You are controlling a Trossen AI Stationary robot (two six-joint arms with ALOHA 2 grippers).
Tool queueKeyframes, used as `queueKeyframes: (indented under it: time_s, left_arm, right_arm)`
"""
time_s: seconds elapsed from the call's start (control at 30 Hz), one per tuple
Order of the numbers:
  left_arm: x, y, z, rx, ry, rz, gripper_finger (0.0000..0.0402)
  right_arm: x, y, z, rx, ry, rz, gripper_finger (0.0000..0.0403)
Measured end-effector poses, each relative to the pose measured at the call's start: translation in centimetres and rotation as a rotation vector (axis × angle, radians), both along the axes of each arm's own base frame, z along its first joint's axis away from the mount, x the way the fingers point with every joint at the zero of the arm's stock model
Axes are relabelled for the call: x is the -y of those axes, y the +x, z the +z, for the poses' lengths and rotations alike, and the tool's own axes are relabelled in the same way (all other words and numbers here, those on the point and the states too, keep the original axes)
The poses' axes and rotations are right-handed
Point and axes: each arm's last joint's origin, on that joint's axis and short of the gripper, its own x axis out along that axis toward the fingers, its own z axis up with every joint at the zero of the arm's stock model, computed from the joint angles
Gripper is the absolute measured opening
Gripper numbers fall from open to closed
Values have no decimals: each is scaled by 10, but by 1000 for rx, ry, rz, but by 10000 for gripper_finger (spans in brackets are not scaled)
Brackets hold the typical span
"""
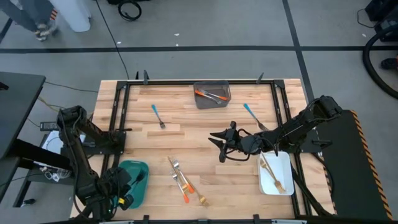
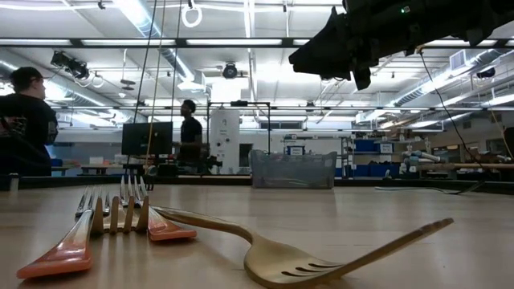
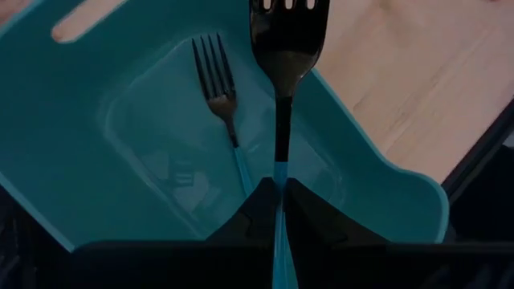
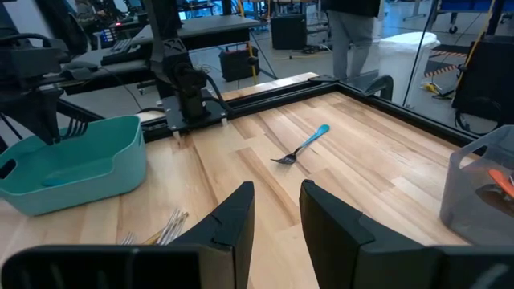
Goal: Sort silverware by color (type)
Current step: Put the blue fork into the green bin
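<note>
My left gripper (image 3: pixel 278 186) hangs over the teal bin (image 1: pixel 135 180) at the table's near left, shut on a blue-handled fork (image 3: pixel 287 48). A second blue-handled fork (image 3: pixel 218 92) lies flat on that bin's floor. My right gripper (image 4: pixel 277 213) stands open above the middle of the table (image 1: pixel 221 148), nothing between its fingers. Two more blue-handled forks (image 1: pixel 158 116) (image 1: pixel 250 112) lie on the table. A heap of orange-handled and gold silverware (image 1: pixel 181 178) lies near the front edge. My left gripper pinches the fork's blue handle (image 3: pixel 278 172) between its two fingers, which come steeply from above and stand across the fork. The dark head (image 3: pixel 287 32) sticks out sideways from the fingers, over the teal bin. The fork is lifted clear of the bin's floor.
A grey bin (image 1: pixel 211 94) with orange-handled pieces stands at the far edge. A white bin (image 1: pixel 275 173) with gold pieces sits at the near right, under my right arm. Black rails (image 1: pixel 118 112) frame the table. People stand in the room beyond.
</note>
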Motion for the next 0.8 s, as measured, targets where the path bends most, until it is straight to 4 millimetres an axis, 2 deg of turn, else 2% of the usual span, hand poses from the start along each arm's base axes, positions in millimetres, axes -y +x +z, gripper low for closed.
queueKeyframes:
  time_s: [0.33,0.8]
  left_arm:
    - [-4,-1,-2,-11,28,19,27]
    - [-9,-3,-23,-16,28,36,28]
  right_arm:
    - [0,0,0,0,-1,0,109]
    - [0,0,0,-2,-4,0,109]
